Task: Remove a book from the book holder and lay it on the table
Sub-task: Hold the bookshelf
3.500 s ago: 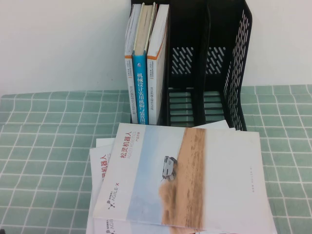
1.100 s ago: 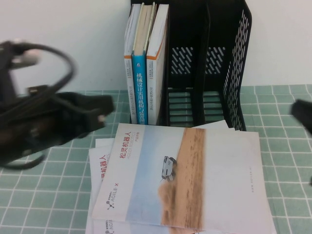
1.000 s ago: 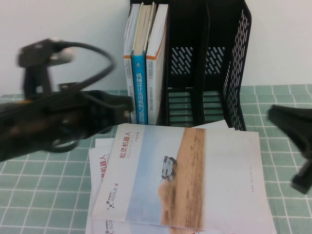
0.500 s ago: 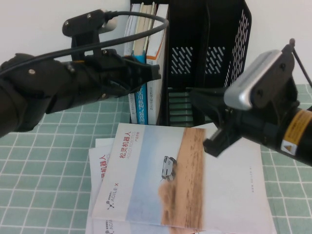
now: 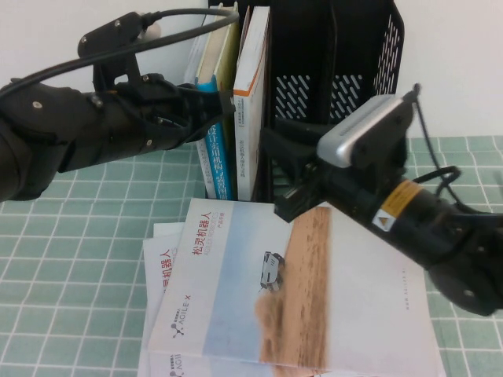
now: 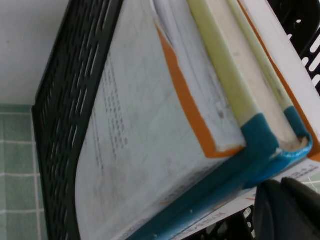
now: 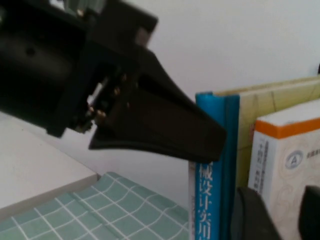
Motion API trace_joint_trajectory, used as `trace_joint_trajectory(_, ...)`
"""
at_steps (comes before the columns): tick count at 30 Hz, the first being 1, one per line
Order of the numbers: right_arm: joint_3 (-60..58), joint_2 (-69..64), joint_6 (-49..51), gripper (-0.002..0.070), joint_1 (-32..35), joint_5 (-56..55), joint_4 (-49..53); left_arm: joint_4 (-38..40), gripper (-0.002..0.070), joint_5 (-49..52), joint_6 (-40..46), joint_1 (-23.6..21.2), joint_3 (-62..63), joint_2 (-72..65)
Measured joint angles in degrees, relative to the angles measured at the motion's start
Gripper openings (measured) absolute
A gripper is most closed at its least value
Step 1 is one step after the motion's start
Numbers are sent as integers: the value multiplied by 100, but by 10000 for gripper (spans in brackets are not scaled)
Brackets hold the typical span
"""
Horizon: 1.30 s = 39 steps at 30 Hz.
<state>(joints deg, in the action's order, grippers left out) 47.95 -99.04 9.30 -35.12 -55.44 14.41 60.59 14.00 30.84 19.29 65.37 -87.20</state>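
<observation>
The light is bright and even, coming from above, and the white wall looks clean with no hot glare. Shadows are soft and short; the inside of the book holder (image 5: 330, 94) stays very dark (its slots show only as pale dashes). The high view is mostly sharp, though the right gripper looks a little smeared. In the left wrist view the close book pages are soft and fuzzy. In the right wrist view the near black parts are blurry, and the table (image 7: 100, 210) too.
</observation>
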Motion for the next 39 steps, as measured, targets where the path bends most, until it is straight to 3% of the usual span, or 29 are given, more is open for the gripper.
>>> trace_joint_trajectory(5, 506, -730, -309, 422, -10, -57, -163, 0, -3, 52, 10, -15, 4, 0)
trace_joint_trajectory(8, 818, -1034, -520, 483, -10, -65, -482, 0, -3, 52, 10, -15, 4, 0)
trace_joint_trajectory(17, 1698, -1737, -596, 505, -21, -126, -791, 0, -3, 52, 10, -15, 4, 0)
trace_joint_trajectory(34, 1757, -1743, -443, 505, -112, -18, -750, 0, -3, 40, -11, -42, 4, 0)
trace_joint_trajectory(39, 1757, -1743, -1019, 505, -176, -18, -1272, 0, -3, 11, -11, -42, 4, 0)
